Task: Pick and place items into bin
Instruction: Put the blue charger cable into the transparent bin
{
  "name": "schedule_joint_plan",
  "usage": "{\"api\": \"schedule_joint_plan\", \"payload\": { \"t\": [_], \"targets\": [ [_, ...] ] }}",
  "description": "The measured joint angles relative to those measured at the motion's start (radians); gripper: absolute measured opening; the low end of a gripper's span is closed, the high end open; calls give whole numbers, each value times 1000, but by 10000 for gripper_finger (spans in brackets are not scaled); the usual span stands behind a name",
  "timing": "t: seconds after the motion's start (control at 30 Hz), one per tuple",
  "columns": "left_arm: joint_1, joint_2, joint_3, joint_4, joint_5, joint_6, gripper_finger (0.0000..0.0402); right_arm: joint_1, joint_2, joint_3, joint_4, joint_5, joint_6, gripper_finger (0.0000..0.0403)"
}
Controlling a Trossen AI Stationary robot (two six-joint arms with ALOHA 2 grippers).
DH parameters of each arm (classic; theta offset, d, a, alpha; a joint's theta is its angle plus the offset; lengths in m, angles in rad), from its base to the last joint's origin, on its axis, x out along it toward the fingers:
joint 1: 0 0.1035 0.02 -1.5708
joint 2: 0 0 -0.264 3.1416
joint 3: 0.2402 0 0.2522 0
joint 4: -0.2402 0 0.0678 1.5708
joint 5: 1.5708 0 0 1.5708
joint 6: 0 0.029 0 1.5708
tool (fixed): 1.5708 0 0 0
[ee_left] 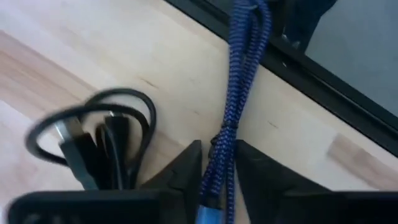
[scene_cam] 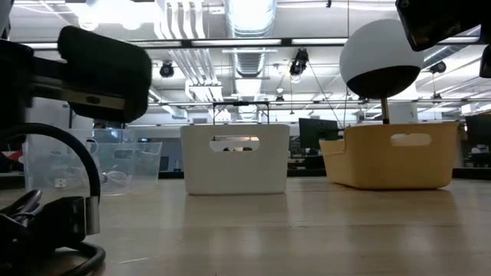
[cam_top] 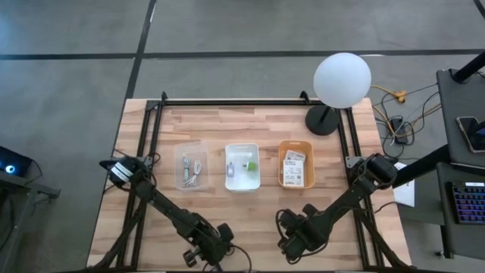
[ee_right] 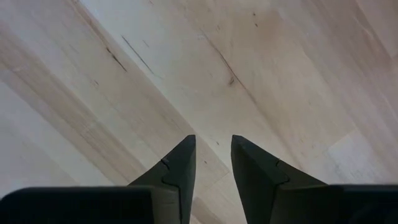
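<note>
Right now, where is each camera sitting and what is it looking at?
High: overhead, facing down on table, both arms.
Low: table height, facing white bin; dark arm parts at left.
Left wrist: left gripper around blue cable.
Right wrist: right gripper over bare wood.
High and low share the white bin.

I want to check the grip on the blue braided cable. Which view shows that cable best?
The left wrist view: the blue braided cable runs close up between the left gripper fingers, beside a black cable. The high view shows only the left arm at the table's near edge; low and right wrist views show no blue cable.
</note>
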Motion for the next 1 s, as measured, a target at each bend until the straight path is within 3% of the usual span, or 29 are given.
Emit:
{"api": "schedule_joint_plan", "payload": {
  "t": [0.13,0.3,0.47,0.53,0.73,0.87,1.0],
  "targets": [
    [3,-13,1,-48,3,3,16,-1,0,0,0,2,-5,88],
    [6,-39,35,-199,-26,-46,11,-1,0,-1,-1,2,-8,86],
    [21,-175,53,-221,-85,-253,4,-1,0,-2,-2,3,5,90],
    [44,-220,52,-224,-124,-433,4,-1,0,-3,-3,3,26,91],
    [135,-388,-41,-280,-292,-1242,3,-1,0,-13,-8,4,112,85],
    [129,-575,-166,-277,-428,-1624,3,-1,0,-22,-8,6,164,86],
    [97,-783,-328,-277,-637,-1939,2,0,0,-27,-8,7,190,90]
  ]
}}
